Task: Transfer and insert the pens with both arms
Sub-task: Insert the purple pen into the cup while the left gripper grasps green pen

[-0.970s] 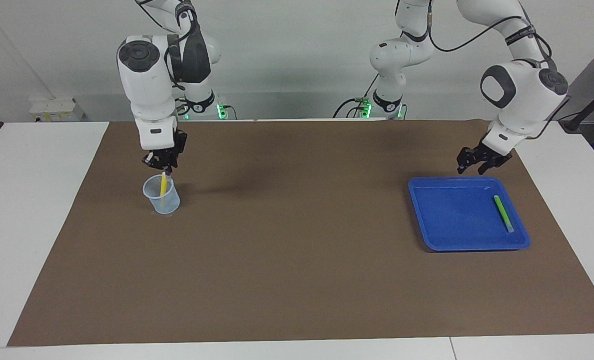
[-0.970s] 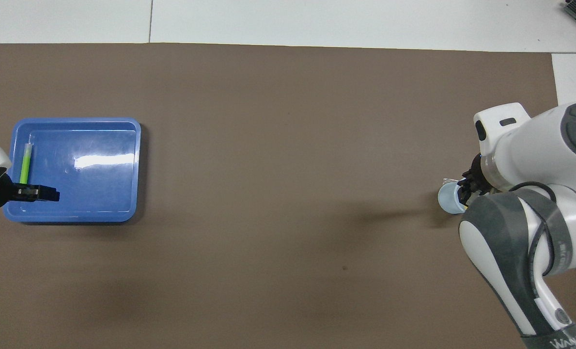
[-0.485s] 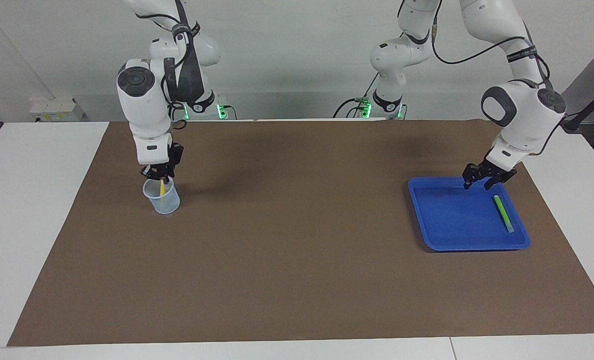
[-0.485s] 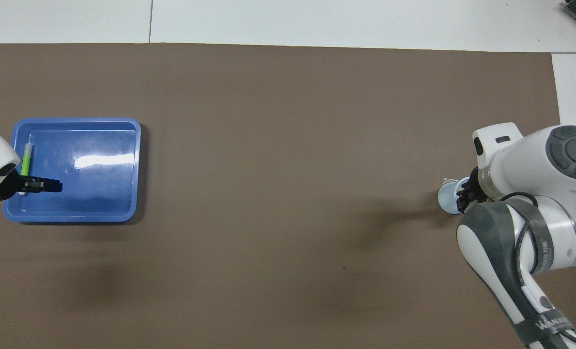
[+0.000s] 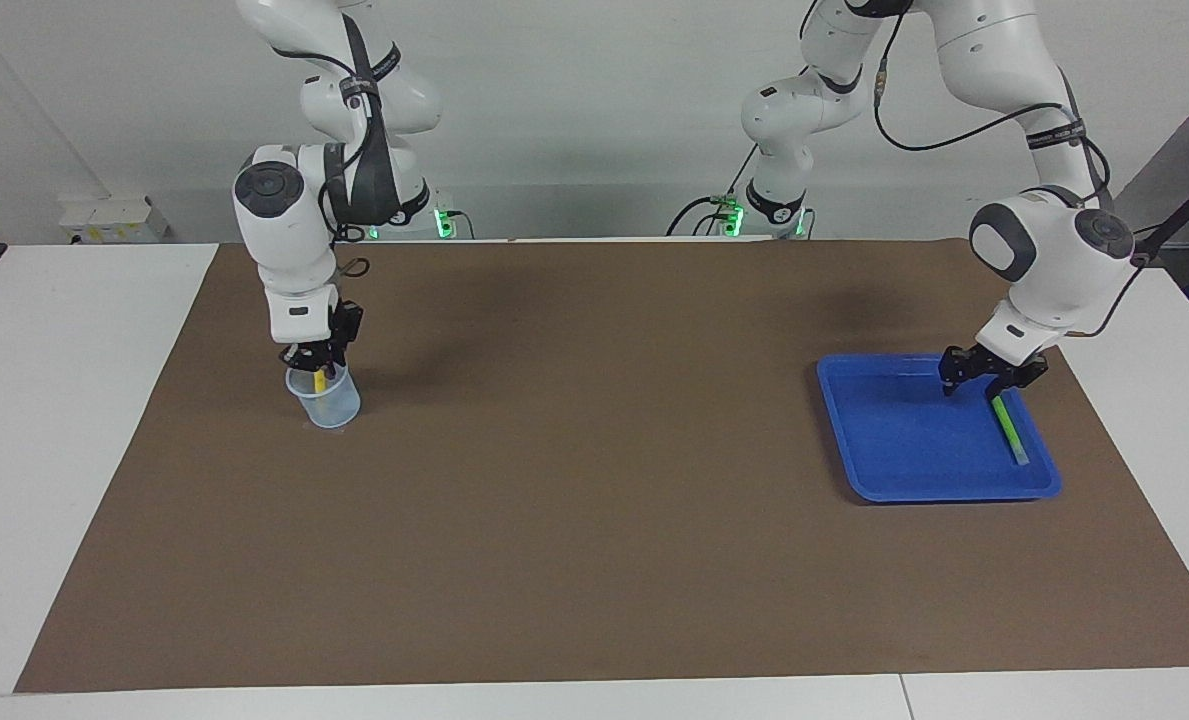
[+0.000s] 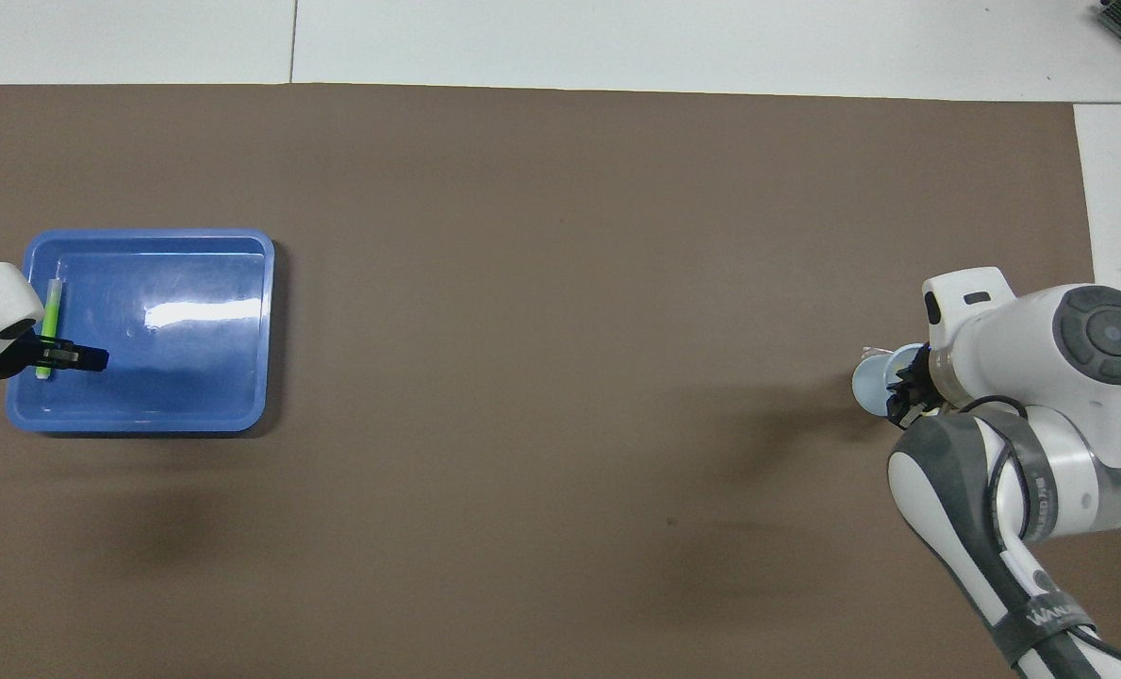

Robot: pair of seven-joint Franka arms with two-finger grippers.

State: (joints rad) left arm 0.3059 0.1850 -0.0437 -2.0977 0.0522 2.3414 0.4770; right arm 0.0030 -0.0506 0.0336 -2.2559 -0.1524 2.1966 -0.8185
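Observation:
A clear plastic cup [image 5: 332, 405] [image 6: 867, 387] stands toward the right arm's end of the table, with a yellow pen [image 5: 320, 383] upright in it. My right gripper [image 5: 318, 364] [image 6: 900, 398] is down at the cup's rim, shut on a purple pen that shows only as a short dark bit at the fingertips. The green pen [image 5: 1007, 428] [image 6: 49, 316] lies in the blue tray [image 5: 894, 450] [image 6: 173, 377]. My left gripper [image 5: 974, 388] [image 6: 72, 357] hangs low and open over the green pen's end nearer the robots.
A brown mat [image 5: 594, 500] covers most of the white table. Two small arm bases with green lights [image 5: 442, 222] stand at the robots' edge. A white box [image 5: 114, 220] sits off the mat by the right arm's end.
The right gripper has come down from just above the cup to its rim. The left gripper has moved from the tray's edge nearer the robots in over the tray and down toward the green pen.

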